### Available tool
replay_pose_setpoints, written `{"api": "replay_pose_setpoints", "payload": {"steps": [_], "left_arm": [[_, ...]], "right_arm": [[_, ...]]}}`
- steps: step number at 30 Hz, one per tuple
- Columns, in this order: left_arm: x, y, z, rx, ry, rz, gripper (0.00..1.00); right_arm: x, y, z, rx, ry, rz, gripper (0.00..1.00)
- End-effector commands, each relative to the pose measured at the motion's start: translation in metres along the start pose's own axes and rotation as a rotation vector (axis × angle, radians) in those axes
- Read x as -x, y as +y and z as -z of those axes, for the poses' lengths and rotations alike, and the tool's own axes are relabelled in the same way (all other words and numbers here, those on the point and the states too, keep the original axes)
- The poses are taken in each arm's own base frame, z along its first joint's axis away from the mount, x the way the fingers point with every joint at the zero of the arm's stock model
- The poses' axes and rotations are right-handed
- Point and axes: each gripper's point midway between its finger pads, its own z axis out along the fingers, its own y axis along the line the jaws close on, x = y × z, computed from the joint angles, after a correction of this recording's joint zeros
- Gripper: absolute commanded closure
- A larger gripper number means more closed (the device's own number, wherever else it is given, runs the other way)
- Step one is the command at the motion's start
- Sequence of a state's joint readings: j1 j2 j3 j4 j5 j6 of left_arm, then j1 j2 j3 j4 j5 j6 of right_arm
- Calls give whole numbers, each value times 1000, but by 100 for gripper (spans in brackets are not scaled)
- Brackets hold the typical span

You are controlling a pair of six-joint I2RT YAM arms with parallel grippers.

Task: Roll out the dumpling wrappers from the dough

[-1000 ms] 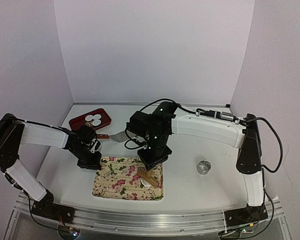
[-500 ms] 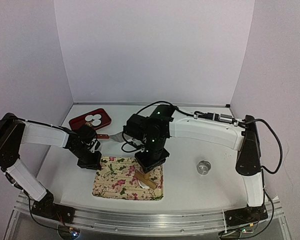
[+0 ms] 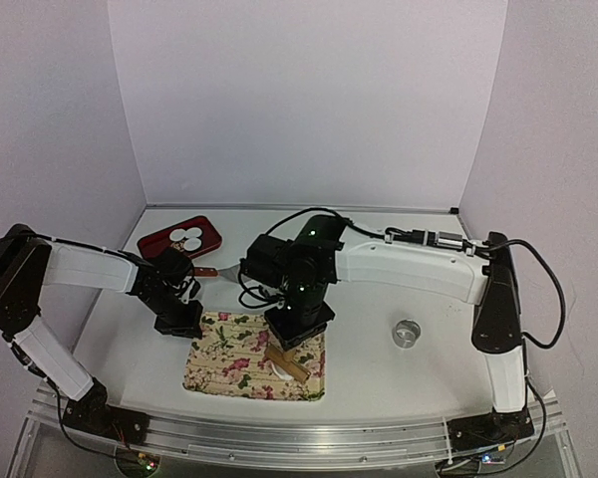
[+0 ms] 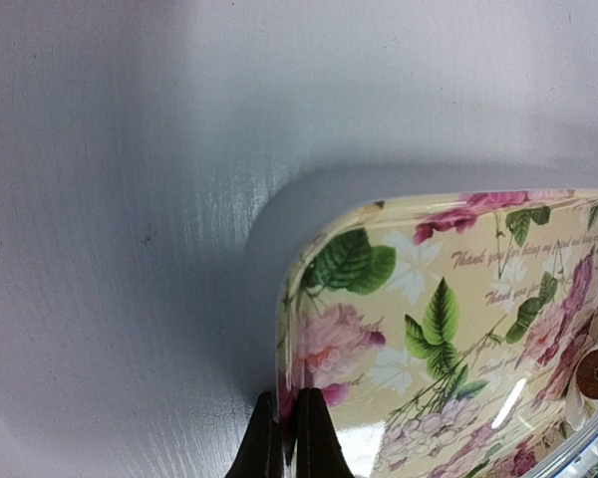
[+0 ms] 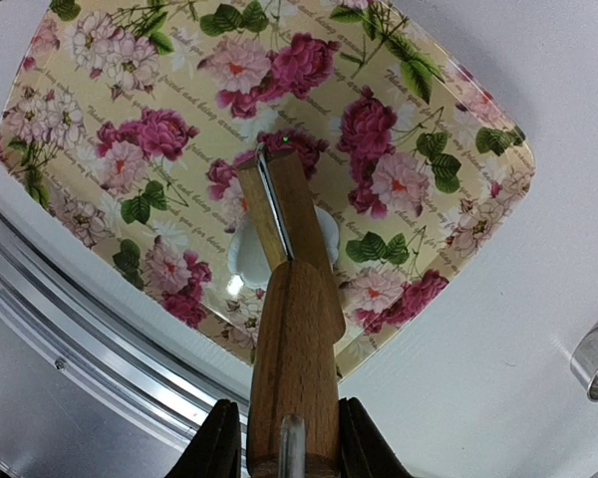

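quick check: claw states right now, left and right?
Left claw: closed, pinching the rim of the floral tray.
Right claw: closed on the wooden rolling pin, which lies over the dough.

Setting: you are at a robotics lab bench, with plain white wall panels [image 3: 299, 100], white table [image 3: 399, 383] and aluminium mounting rail [image 3: 299, 445].
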State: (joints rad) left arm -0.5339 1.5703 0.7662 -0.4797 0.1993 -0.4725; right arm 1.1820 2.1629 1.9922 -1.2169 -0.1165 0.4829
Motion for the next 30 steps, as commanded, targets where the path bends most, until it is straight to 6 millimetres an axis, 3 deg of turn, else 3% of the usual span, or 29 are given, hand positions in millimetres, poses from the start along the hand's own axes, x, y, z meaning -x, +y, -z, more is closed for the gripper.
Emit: {"api": "replay_pose_setpoints", "payload": {"steps": [1,3,8,13,30], "left_arm": [[-12,6,-6,25,44,16,100],[-17,10,-6,38,51,23,100],[-24,16,-4,58,57,42,100],[-25,22,-4,85,57,53,100],[-17,30,-4,122,67,109,100]], "right_arm": [[-84,-18,-95,-120,381,-91,100],[-92,-35,-95,-147,402,-117,100],[-82,-62,-84,-134,388,-139,100],[-72,-81,-82,-93,399,-162,100],[-73,-142,-73,-91,434,-229,100]]}}
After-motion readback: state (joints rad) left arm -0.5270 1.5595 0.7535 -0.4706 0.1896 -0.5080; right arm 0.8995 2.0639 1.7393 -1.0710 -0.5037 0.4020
